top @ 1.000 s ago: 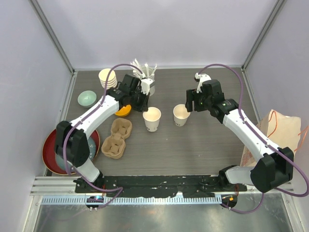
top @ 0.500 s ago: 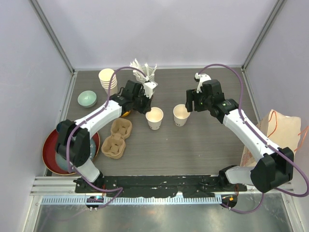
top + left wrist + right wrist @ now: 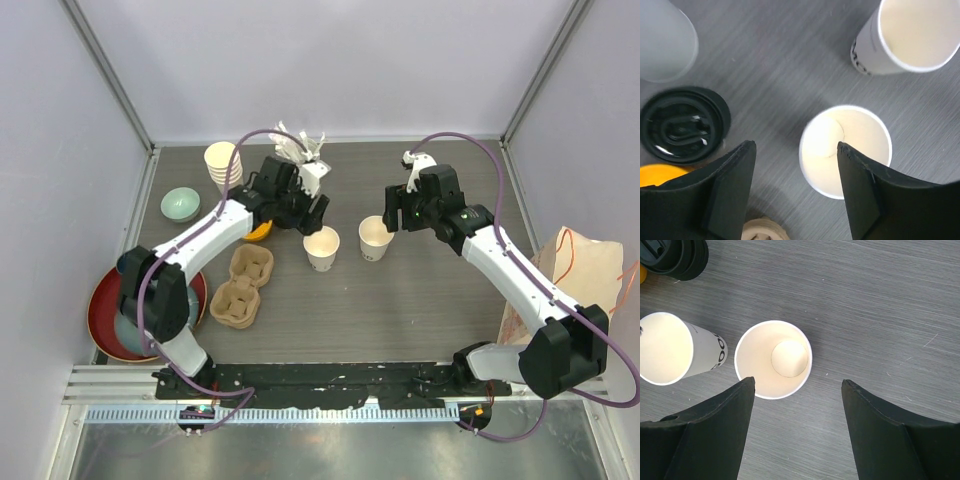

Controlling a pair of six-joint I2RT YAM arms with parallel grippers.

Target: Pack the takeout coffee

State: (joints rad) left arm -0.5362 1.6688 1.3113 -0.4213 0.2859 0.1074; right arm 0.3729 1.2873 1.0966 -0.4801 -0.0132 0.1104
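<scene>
two white paper cups stand upright and lidless side by side near the middle of the table (image 3: 400, 310), close together but apart. left cup (image 3: 321, 248) shows in the left wrist view just right of centre, its rim partly under one finger (image 3: 860, 195); whether they touch cannot be told. right cup (image 3: 376, 238) sits in that view's upper right corner. from the right wrist, the right cup lies between the two fingers, empty inside.

left gripper (image 3: 794, 145) hangs over the left cup, jaws apart and holding nothing. right gripper (image 3: 797, 381) hovers above the right cup, jaws likewise spread wide and empty.

a black lid (image 3: 682, 125) lies on the table just left of the left cup, beside an orange piece (image 3: 655, 175). nearer the left arm's base lies a cardboard cup carrier (image 3: 243, 287). a stack of cream cups (image 3: 222, 163) stands at the far left, and a paper bag (image 3: 585, 270) at the right edge.
</scene>
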